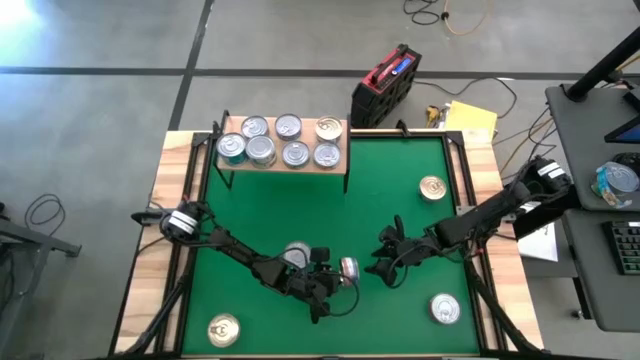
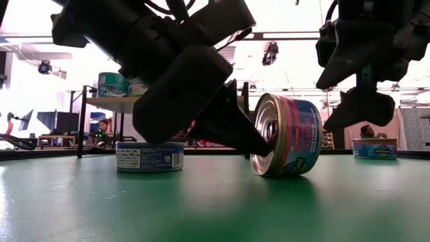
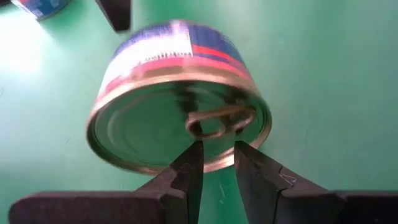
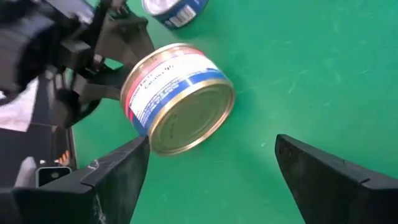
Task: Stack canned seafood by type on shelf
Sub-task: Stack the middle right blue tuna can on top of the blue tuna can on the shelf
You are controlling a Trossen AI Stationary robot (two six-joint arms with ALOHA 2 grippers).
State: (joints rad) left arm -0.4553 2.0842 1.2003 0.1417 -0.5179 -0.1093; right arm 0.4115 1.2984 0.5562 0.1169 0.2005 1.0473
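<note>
Your left gripper (image 3: 217, 163) pinches the rim of the tilted can (image 1: 347, 268) near the green mat's (image 1: 400, 180) middle, lid facing it, while the right gripper (image 4: 211, 171), spread wide, sits just beside the can's base, the shelf (image 1: 285, 160) far back-left.

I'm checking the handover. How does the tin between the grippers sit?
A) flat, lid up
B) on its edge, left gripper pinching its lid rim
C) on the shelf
B: the tin stands on edge on the mat, left gripper pinching its lid rim.
</note>
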